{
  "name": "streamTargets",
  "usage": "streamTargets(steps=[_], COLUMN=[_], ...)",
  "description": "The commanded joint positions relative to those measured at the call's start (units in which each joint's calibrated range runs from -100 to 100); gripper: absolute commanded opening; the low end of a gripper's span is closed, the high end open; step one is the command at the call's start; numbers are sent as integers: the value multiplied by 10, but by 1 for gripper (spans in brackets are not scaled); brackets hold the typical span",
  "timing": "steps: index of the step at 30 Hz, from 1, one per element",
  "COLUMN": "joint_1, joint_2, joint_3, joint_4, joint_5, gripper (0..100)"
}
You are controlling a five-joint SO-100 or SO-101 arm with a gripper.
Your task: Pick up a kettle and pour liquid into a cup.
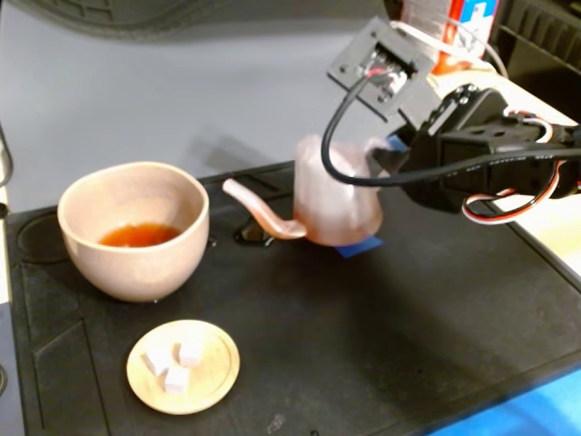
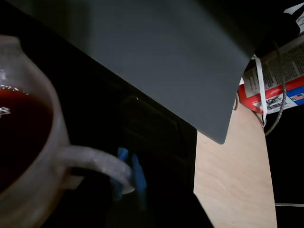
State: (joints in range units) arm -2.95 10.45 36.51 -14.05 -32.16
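Pale-pink translucent plastic forms the kettle point(image 1: 336, 204), which is seen in the fixed view held just above a black mat point(image 1: 408, 327), its long curved spout directed left toward the cup point(image 1: 133, 229) but stopping short of it. Reddish-orange liquid point(image 1: 138, 235) is held in the bottom of the speckled beige cup, which stands at the left of the mat. A dark wet patch point(image 1: 254, 234) is visible under the spout. The gripper point(image 1: 388, 156) is placed at the kettle's right side, where the handle lies; its fingers are closed on the handle. A wooden dish point(image 1: 183, 366) carrying white cubes point(image 1: 174, 361) lies in front of the cup. In the wrist view, dark red liquid is shown inside the kettle beside its pale loop handle point(image 2: 95, 164).
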Motion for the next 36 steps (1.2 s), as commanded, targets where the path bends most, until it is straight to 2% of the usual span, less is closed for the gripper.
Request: streamTargets(steps=[1, 27, 31, 36], joint_1=[3, 15, 15, 14], joint_2=[4, 40, 42, 41], joint_3=[-47, -41, -39, -37], joint_4=[-16, -16, -16, -16], joint_5=[4, 19, 19, 19], gripper=[0, 1, 16, 17])
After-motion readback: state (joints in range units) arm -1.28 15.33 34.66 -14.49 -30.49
